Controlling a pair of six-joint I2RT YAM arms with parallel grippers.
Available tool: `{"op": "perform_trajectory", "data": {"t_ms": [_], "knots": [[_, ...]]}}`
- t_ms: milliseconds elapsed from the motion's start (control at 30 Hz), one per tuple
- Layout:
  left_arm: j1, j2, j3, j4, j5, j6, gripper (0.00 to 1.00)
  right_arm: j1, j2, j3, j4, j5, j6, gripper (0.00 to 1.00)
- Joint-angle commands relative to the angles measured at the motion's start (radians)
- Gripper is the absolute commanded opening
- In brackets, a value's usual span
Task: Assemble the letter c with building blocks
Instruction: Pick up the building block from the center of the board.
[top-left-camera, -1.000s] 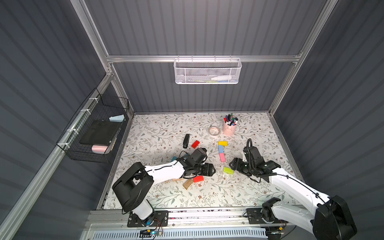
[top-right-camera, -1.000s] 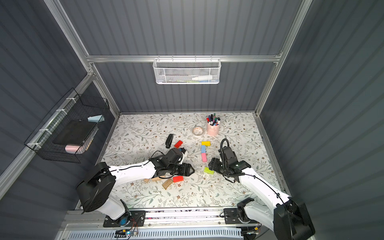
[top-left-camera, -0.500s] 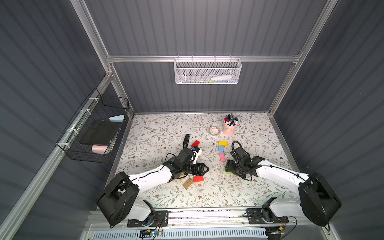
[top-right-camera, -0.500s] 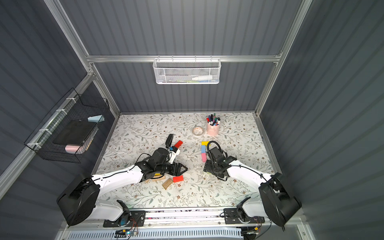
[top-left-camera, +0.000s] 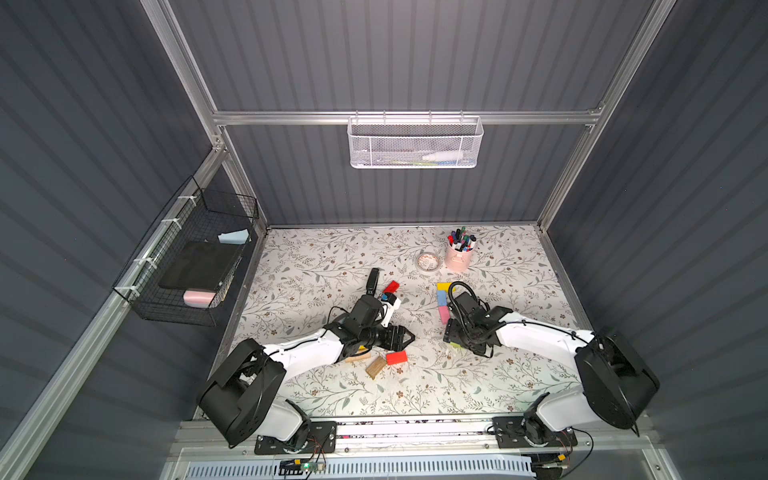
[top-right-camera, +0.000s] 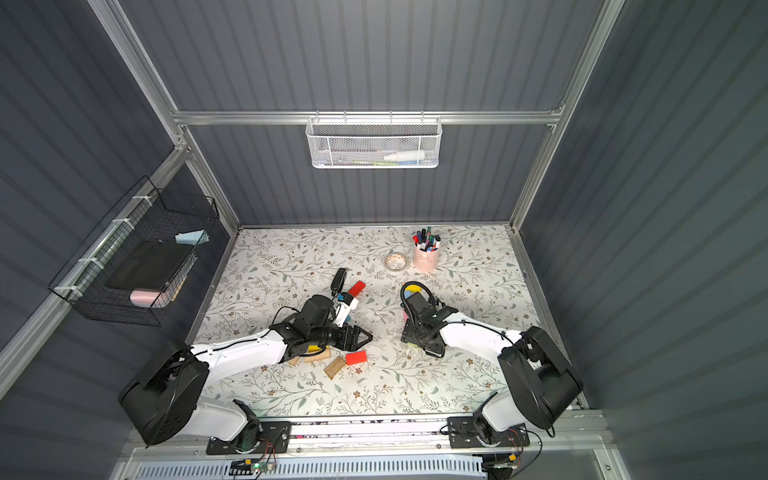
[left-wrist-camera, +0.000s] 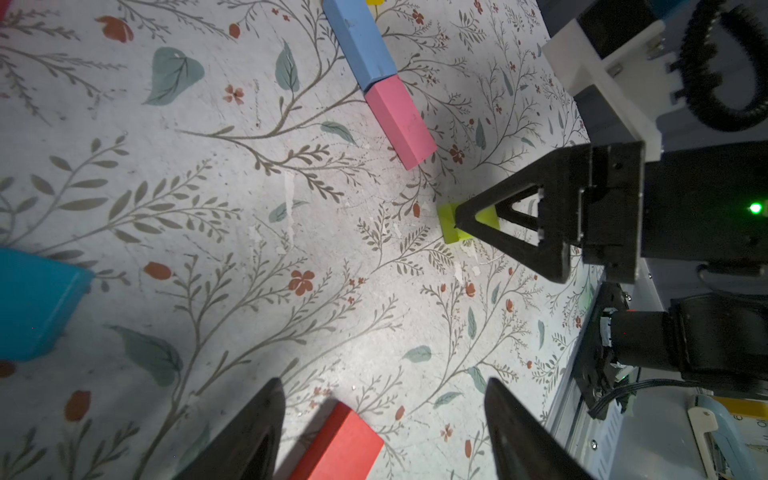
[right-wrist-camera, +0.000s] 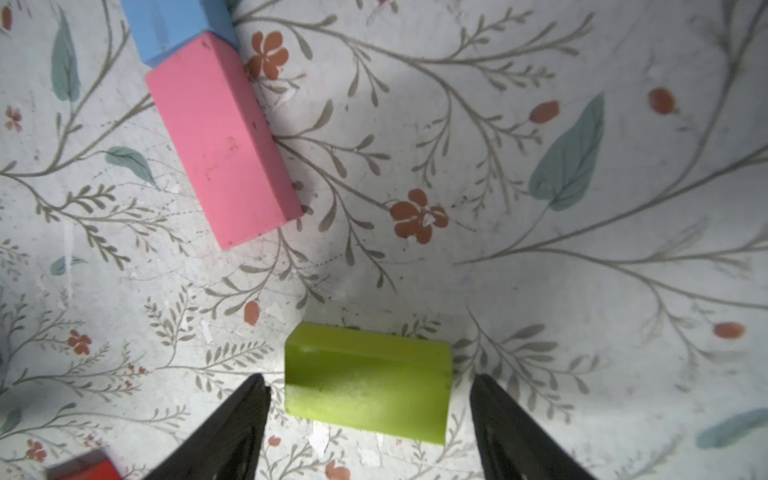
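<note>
Right wrist view: my right gripper (right-wrist-camera: 368, 378) has its jaws apart, with the lime green rectangular wooden brick (right-wrist-camera: 365, 390) flat on the floral tabletop (right-wrist-camera: 540, 257) between them. Its long axis runs jaw to jaw, near the pink wooden brick (right-wrist-camera: 224, 141). My left gripper (left-wrist-camera: 383, 382) is spread, empty and farther off.

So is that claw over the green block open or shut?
Open. The right gripper straddles the lime green block, jaws apart, with bare table showing in both gaps.
</note>
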Motion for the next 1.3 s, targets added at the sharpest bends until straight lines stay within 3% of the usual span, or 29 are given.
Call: {"op": "perform_trajectory", "data": {"t_ms": [0, 367, 667, 967, 1267], "knots": [[0.01, 0.001, -0.021, 0.022, 0.018, 0.031, 0.74, 0.024, 0.033, 0.04, -0.076, 0.068, 0.032, 0.76], [0.016, 0.01, -0.028, 0.019, 0.015, 0.034, 0.74, 0.044, 0.081, 0.079, -0.1, 0.096, -0.019, 0.68], [0.017, 0.02, -0.03, 0.022, 0.017, 0.037, 0.74, 0.034, 0.08, 0.083, -0.058, 0.091, -0.225, 0.61], [0.016, 0.029, -0.027, 0.029, 0.022, 0.042, 0.74, 0.02, 0.078, 0.09, 0.0, 0.085, -0.38, 0.6], [0.016, 0.045, -0.022, 0.034, 0.026, 0.049, 0.74, -0.002, 0.112, 0.099, 0.04, 0.063, -0.417, 0.6]]}}
